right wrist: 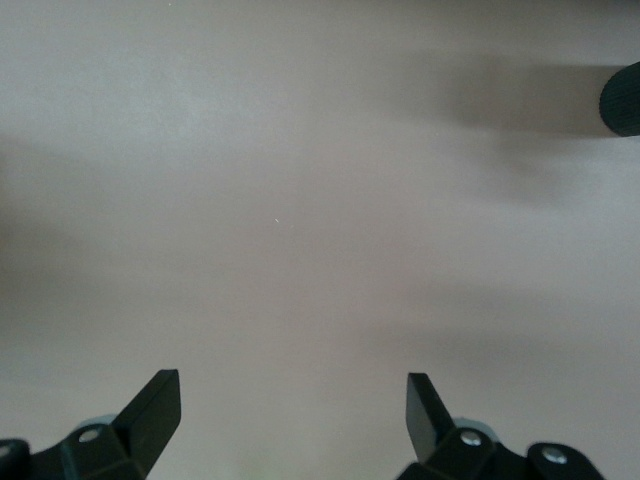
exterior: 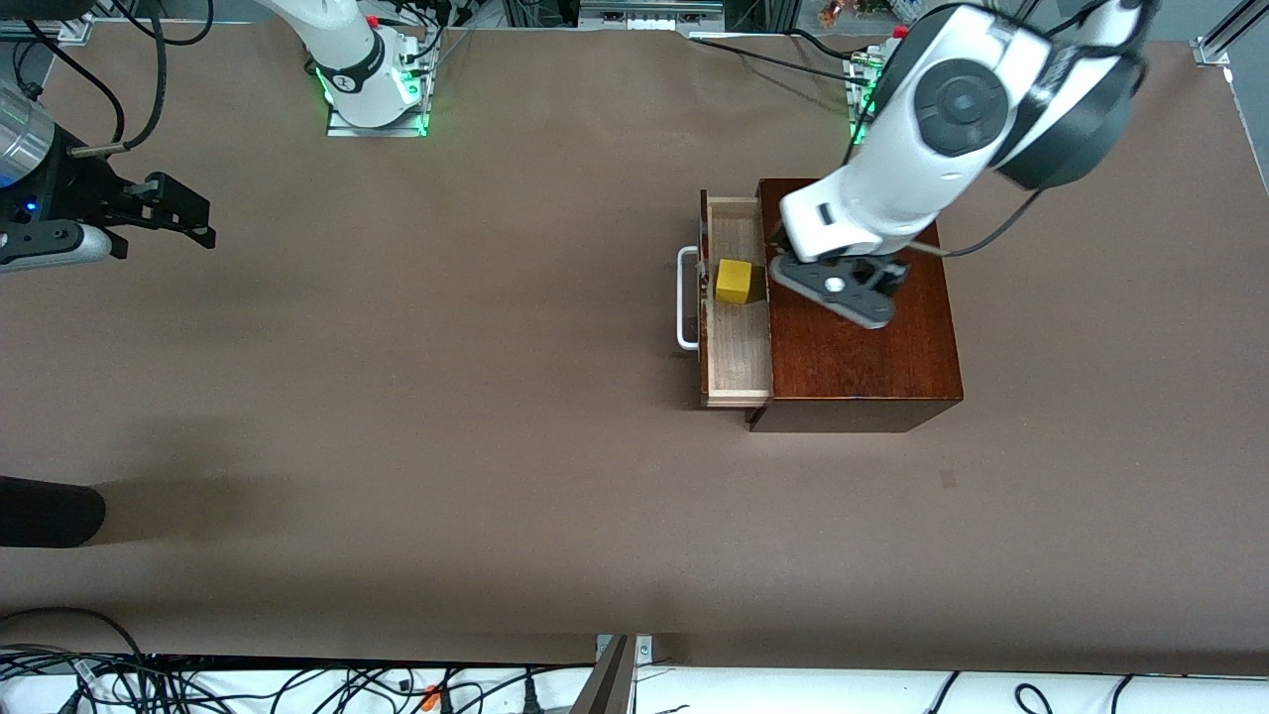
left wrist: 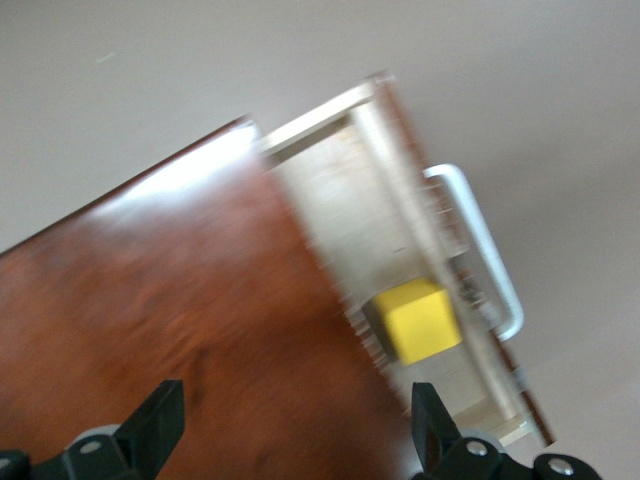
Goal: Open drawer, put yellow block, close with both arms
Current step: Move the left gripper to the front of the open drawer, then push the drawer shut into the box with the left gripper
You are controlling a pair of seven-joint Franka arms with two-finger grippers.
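Glossy reddish box (exterior: 863, 337), pale wooden drawer (exterior: 739, 362) with yellow cube (exterior: 735, 281); left tool (exterior: 783, 260), seemingly overhead, and right tool (exterior: 203, 223) both empty, spread.

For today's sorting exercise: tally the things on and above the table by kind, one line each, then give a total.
Yellow block, lying in the open drawer: 1
Drawer with white handle: 1
Reddish-brown wooden box: 1
Grippers, both open: 2, the left gripper over the box, the right gripper waiting over bare table
Total: 5
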